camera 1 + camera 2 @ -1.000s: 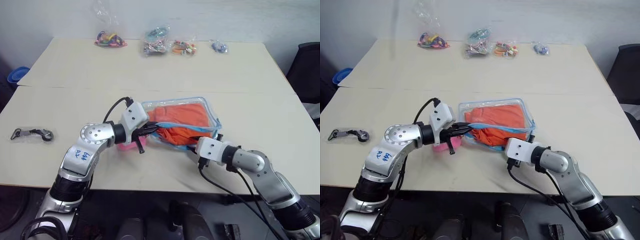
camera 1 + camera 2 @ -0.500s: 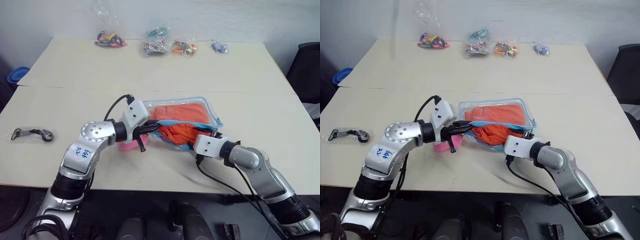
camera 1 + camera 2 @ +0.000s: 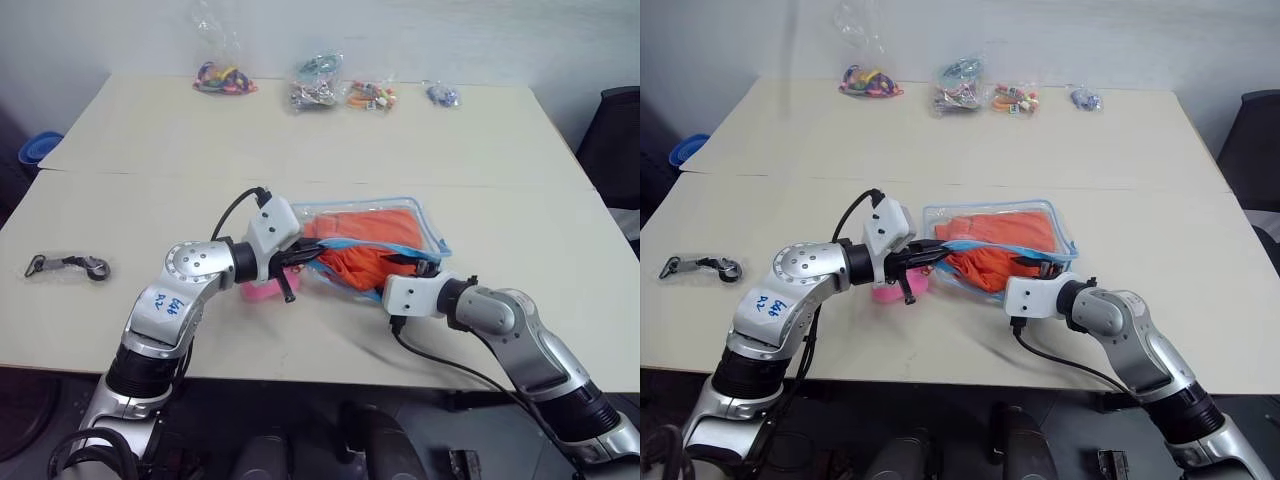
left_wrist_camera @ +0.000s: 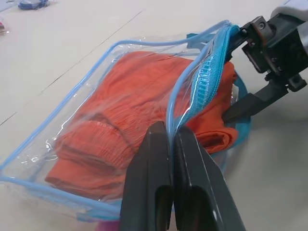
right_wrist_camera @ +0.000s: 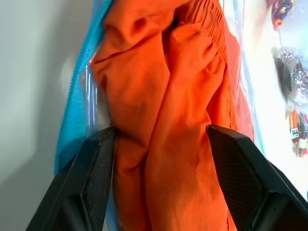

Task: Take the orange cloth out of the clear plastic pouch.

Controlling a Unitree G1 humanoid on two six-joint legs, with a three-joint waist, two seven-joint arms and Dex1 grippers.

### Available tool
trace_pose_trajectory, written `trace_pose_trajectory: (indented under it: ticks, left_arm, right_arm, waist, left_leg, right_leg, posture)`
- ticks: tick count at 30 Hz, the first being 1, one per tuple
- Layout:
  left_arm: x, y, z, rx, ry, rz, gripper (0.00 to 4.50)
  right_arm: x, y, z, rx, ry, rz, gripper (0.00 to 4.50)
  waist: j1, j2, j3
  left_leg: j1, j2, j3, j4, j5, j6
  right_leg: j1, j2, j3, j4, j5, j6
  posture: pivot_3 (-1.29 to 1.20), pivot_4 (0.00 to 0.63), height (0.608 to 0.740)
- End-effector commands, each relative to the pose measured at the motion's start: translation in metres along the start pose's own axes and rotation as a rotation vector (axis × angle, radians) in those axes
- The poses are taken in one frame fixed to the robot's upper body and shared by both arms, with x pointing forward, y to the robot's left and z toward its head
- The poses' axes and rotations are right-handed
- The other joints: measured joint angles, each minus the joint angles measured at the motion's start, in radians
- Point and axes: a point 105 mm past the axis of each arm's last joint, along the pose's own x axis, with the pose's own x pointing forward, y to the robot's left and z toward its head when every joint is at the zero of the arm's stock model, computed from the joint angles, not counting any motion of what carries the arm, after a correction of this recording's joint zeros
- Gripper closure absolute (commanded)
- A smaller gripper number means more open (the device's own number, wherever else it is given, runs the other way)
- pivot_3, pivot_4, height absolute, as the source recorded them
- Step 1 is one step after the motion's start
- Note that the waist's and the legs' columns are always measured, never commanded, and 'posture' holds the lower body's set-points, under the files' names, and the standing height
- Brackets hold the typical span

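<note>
The orange cloth [image 5: 163, 120] lies bunched inside the clear plastic pouch [image 3: 425, 222], bulging out of its open mouth on the pouch's near side. The right gripper [image 5: 161, 144] has its fingers spread on either side of the cloth's folds at that mouth. The left gripper [image 4: 172, 144] is pressed together, pinching the pouch's light blue zipper edge [image 4: 204, 82] and lifting it. A pink plastic bowl [image 3: 262, 290] sits under the left gripper. Small bags of trinkets [image 3: 315, 85] line the far edge; a keyring clip [image 3: 65, 266] lies well apart.
</note>
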Motion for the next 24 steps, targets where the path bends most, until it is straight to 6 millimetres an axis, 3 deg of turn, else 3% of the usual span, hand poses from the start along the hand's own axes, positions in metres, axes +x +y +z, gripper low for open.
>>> trace_pose_trajectory:
  ticks: [1,9,12,19,24]
  left_arm:
    - [0.001,-0.005,0.016,0.051,-0.046,-0.020,4.50]
    - [0.004,-0.006,0.018,0.048,-0.053,-0.025,4.50]
    - [0.004,-0.007,0.016,0.047,-0.050,-0.023,4.50]
    - [0.004,-0.005,0.011,0.038,-0.034,-0.013,4.50]
    - [0.009,-0.002,0.004,0.033,-0.008,0.024,4.50]
  right_arm:
    - [0.011,0.002,-0.007,-0.031,0.076,-0.008,1.39]
    - [0.031,0.006,-0.018,-0.058,0.195,-0.060,1.39]
    - [0.034,0.007,-0.017,-0.035,0.195,-0.075,1.96]
    - [0.032,0.009,-0.017,-0.033,0.181,-0.072,4.46]
    - [0.025,0.005,-0.009,-0.033,0.133,-0.064,4.48]
  waist:
    - [-0.001,0.000,0.000]
    - [-0.012,-0.002,-0.002]
    - [-0.019,-0.005,-0.005]
    - [-0.020,-0.005,-0.005]
    - [-0.018,-0.005,-0.005]
  left_leg:
    - [0.000,0.000,0.000,0.000,0.000,0.000]
    - [0.002,0.000,0.000,0.000,0.001,-0.001]
    - [0.002,0.000,0.000,0.000,0.001,-0.001]
    - [0.002,0.000,-0.001,0.000,0.001,-0.001]
    - [0.001,0.000,-0.002,0.000,0.001,-0.001]
  right_leg:
    - [0.000,0.000,0.000,0.000,0.000,0.000]
    - [0.001,0.000,0.001,0.000,0.000,0.000]
    - [0.001,0.000,0.001,0.000,0.000,-0.001]
    - [0.001,-0.001,0.001,0.000,0.000,-0.001]
    - [0.001,-0.001,0.000,0.000,0.000,-0.001]
  posture:
    - [0.00,0.150,0.740]
    - [0.00,0.150,0.740]
    - [0.00,0.150,0.740]
    - [0.00,0.150,0.740]
    - [0.00,0.150,0.740]
